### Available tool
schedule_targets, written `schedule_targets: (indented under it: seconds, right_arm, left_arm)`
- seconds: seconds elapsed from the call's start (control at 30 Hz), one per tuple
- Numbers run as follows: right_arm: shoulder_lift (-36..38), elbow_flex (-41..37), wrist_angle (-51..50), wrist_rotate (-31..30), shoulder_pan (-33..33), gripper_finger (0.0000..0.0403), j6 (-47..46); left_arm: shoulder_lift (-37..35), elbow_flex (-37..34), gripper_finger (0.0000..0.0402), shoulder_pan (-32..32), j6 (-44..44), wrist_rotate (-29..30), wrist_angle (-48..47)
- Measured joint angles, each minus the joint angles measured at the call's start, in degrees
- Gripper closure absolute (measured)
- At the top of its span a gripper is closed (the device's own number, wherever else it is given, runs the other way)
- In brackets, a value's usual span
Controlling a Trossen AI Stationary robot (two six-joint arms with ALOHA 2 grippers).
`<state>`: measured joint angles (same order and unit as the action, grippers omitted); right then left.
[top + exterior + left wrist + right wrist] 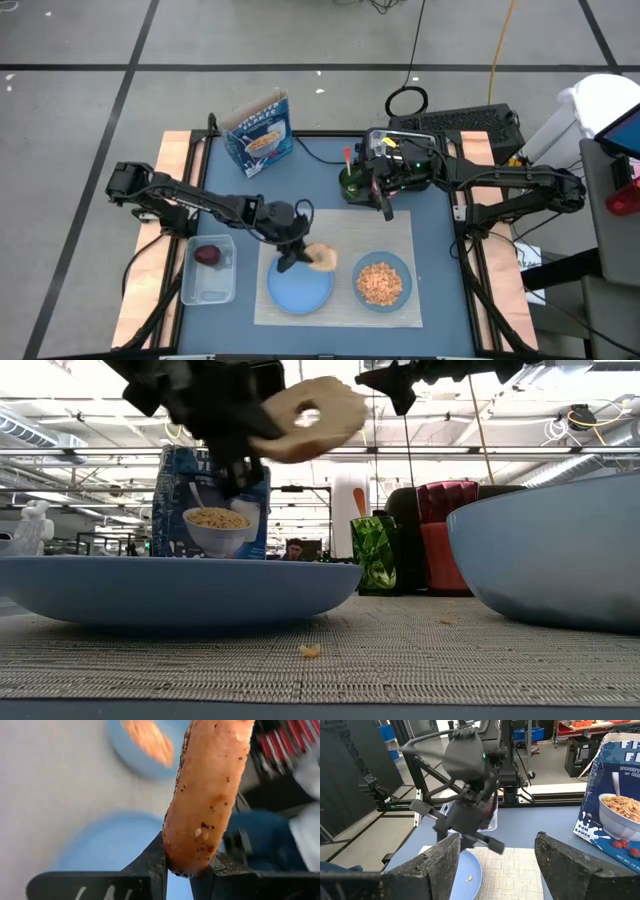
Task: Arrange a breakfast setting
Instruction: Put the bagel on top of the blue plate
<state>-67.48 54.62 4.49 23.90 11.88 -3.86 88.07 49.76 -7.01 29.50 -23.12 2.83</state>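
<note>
My left tool (290, 252) pinches the bagel (322, 257) above the plate (300, 288), lower centre; right tool (386, 208) gapes wide.

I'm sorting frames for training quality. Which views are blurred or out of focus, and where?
Left wrist view: the bagel in the left gripper is sharp, the plate and bowl behind are blurred. Low view: near bowl soft, bagel silhouetted against ceiling lights. High view: sharp. Right wrist view: the moving left arm is blurred, the rest sharp.
</note>
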Motion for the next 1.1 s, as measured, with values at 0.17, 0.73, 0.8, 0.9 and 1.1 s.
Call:
schedule_targets:
  seconds: [0.17, 0.73, 0.8, 0.9, 1.1]
  right_arm:
    - [0.0, 0.01, 0.0, 0.0, 0.0, 0.0156, 0.0]
    - [0.0, 0.01, -0.02, -0.02, 0.0, 0.0156, 0.02]
    - [0.0, 0.01, -0.02, -0.02, 0.0, 0.0156, 0.02]
    - [0.0, 0.01, -0.02, -0.01, 0.0, 0.0156, 0.01]
    - [0.0, 0.01, -0.02, -0.02, 0.0, 0.0156, 0.02]
  left_arm:
    - [0.0, 0.0, 0.0352, -1.0, 0.02, -8.38, -7.89]
    - [0.0, 0.0, 0.0353, -9.85, 3.34, -0.19, -14.25]
    - [0.0, 0.0, 0.0353, -10.49, 4.27, 1.51, -14.07]
    - [0.35, 0.0, 0.0353, -11.09, 5.25, 3.88, -13.95]
    - [4.98, 0.02, 0.0354, -11.16, 8.24, 4.63, -12.74]
